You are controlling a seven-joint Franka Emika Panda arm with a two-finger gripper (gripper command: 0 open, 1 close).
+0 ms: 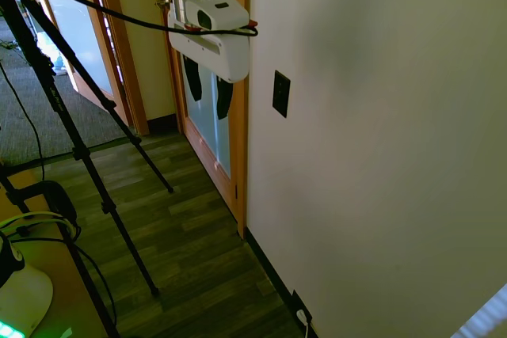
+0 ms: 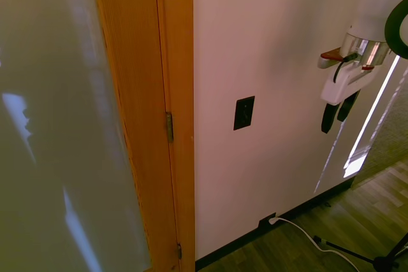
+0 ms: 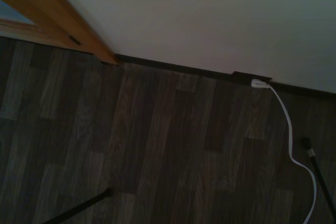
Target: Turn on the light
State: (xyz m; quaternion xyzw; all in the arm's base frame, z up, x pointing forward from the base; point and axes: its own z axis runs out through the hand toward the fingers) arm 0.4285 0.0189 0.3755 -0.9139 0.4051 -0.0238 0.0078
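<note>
The black switch (image 1: 280, 93) sits on the bare wall (image 1: 380, 116), near the wooden door frame (image 1: 240, 148). The gripper (image 1: 208, 93) hangs well apart from it, jaws apart and empty, over open floor (image 1: 182, 243).

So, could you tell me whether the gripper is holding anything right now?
Nothing; the gripper hangs open in the air, apart from the light switch.

No legible text, labels, brands or numbers in any view. The switch plate (image 1: 280, 93) face reads plain black; any fine marking on it is possibly too small to resolve.
</note>
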